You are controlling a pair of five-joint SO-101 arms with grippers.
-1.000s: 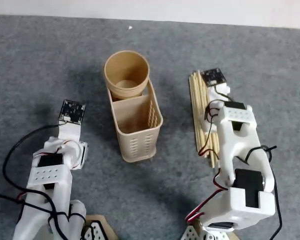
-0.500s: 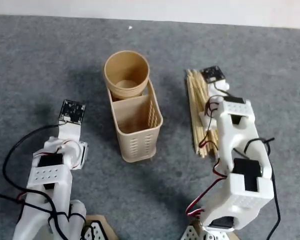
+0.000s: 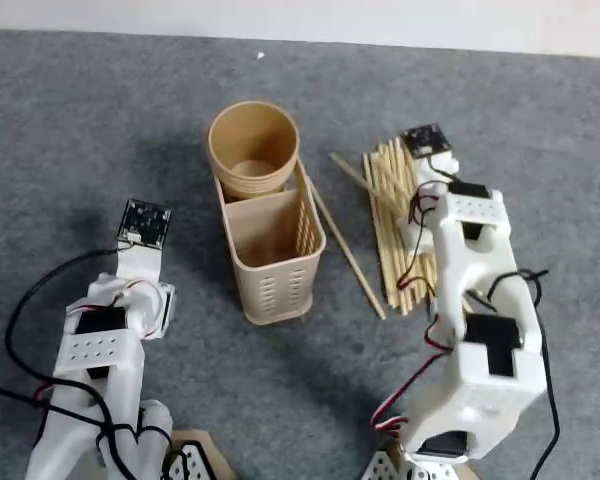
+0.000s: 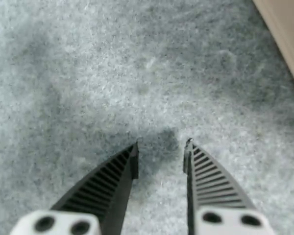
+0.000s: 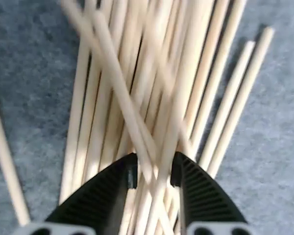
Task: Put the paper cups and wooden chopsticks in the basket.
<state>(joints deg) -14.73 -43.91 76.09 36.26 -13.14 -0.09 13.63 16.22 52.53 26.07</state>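
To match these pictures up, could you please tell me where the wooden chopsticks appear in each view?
High view: the chopsticks lie piled on the grey mat, beside the basket and partly under the right arm.
Left wrist view: grey mat ahead of the open left gripper.
Right wrist view: the pile fans out from the right gripper.
Shared landmark: the grey mat, plus the single stick lying apart from the pile.

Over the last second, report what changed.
The right claw, clamped on pale wooden chopsticks, shifted slightly over the pile, scattering them; one stick rolled beside the basket. The left claw, basket and tan paper cup stayed put.
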